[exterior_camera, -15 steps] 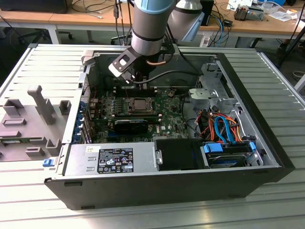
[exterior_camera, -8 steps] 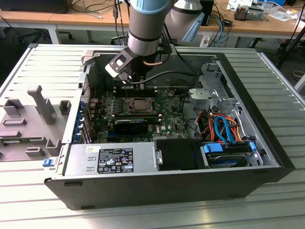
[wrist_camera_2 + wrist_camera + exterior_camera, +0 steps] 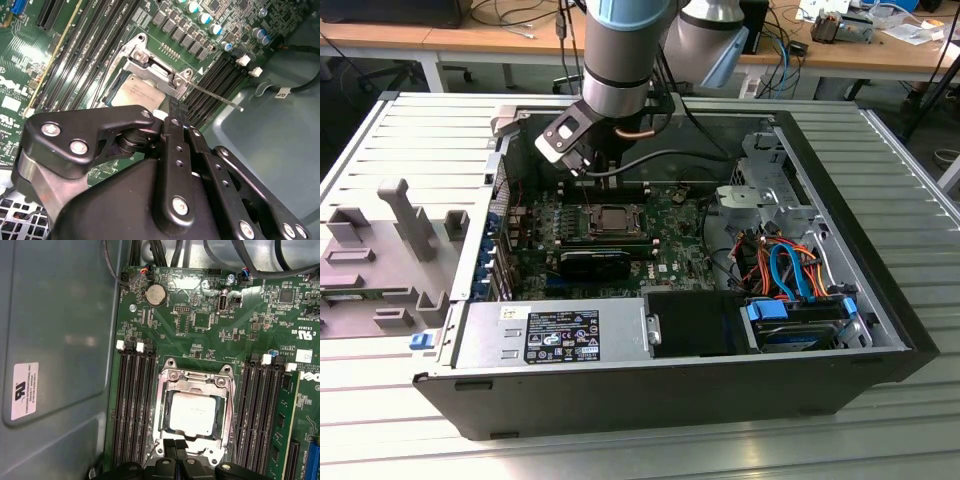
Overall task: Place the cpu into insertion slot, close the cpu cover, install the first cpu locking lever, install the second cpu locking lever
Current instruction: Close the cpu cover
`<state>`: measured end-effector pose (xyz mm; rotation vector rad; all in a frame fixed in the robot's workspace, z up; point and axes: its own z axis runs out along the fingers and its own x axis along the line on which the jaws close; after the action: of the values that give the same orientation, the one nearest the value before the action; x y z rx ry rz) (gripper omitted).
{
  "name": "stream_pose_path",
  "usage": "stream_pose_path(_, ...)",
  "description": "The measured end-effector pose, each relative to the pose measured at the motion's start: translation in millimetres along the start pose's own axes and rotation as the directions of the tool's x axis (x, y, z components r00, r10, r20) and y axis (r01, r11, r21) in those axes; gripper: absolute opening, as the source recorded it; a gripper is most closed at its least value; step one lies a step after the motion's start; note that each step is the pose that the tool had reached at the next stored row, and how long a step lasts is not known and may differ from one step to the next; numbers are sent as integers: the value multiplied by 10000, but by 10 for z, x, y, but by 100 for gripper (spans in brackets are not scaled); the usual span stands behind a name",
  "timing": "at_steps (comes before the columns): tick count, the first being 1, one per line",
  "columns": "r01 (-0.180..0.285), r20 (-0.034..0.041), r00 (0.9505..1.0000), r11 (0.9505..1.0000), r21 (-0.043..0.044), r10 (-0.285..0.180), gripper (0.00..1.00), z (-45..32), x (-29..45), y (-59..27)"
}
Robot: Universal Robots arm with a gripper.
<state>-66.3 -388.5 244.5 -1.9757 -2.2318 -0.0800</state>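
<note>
Since the cpu (image 3: 192,412) sits in the insertion slot (image 3: 169,363) with the cpu cover (image 3: 196,381) apparently folded down around it, the gripper (image 3: 175,461) hangs at the socket's edge, fingertips pressed together and pinching nothing. One locking lever (image 3: 216,97) juts out free over the memory slots (image 3: 210,82) — not yet latched, I judge.

Open computer case (image 3: 670,400) on slatted table (image 3: 880,440) | power supply (image 3: 550,335) near, the exterior view's left | blue drive caddy (image 3: 800,318) near, the exterior view's right; orange and blue cables (image 3: 785,265) just beyond | grey fixtures (image 3: 380,250) outside case, left | coin battery (image 3: 155,295) on green motherboard (image 3: 200,320)
</note>
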Motion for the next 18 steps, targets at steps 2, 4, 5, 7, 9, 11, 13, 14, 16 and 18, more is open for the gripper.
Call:
stream_pose_path(2, 0, -1, 10000, 10000, 0, 0, 11, 4, 2, -25)
stream_pose_path(4, 0, -2, 10000, 10000, 0, 0, 11, 7, 3, -39)
stream_pose_path(5, 0, -3, 10000, 10000, -1, 0, 11, 9, 4, -50)
stream_pose_path(7, 0, -5, 10000, 10000, -1, 0, 11, 12, 5, -68)
stream_pose_path(9, 1, -8, 10000, 10000, -1, -1, 11, 16, 7, -83)
stream_pose_path(11, 1, -11, 10000, 10000, -1, -1, 11, 19, 8, -97)
stream_pose_path(13, 1, -15, 10000, 10000, -2, -1, 11, 22, 9, -110)
stream_pose_path(14, 1, -16, 10000, 10000, -2, -1, 11, 24, 9, -114)
stream_pose_path(16, 2, -17, 10000, 10000, -2, -2, 11, 28, 10, -129)
stream_pose_path(18, 1, -18, 10000, 10000, -2, -1, 11, 32, 11, -141)
